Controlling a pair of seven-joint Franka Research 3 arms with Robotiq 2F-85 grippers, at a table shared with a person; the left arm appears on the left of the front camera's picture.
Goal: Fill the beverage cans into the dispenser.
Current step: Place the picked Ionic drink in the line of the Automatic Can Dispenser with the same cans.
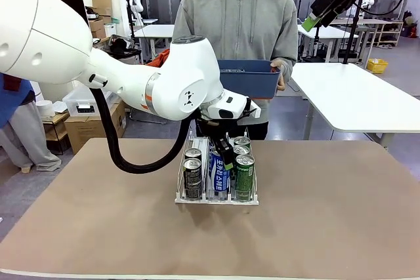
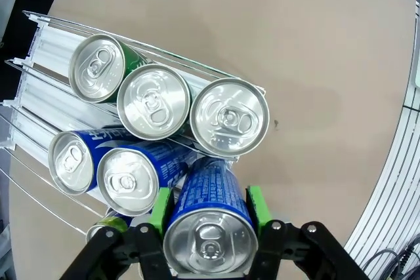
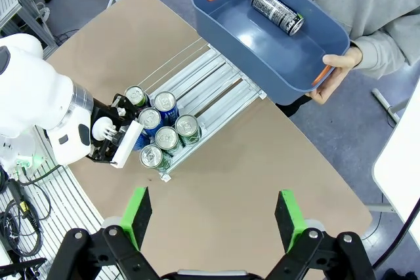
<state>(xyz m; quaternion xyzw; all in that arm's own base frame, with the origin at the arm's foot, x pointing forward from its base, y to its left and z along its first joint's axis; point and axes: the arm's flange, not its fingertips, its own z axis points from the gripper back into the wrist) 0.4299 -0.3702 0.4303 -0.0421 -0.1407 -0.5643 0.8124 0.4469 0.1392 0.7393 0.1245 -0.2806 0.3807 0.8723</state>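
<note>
Several cans (image 2: pixel 153 101) stood in the dispenser (image 3: pixel 216 90), my left gripper (image 2: pixel 209 206) clamped a blue can (image 2: pixel 210 244) there, my right gripper (image 3: pixel 213 218) gaped empty, and one black can (image 3: pixel 277 11) waited in the bin (image 3: pixel 262 50).

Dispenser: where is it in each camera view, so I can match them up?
Front view: dispenser at centre, below the left arm.
Left wrist view: dispenser upper left, seen from above.
Right wrist view: dispenser left of centre, lower left of the bin.
Shared landmark: its row of three green cans.
</note>
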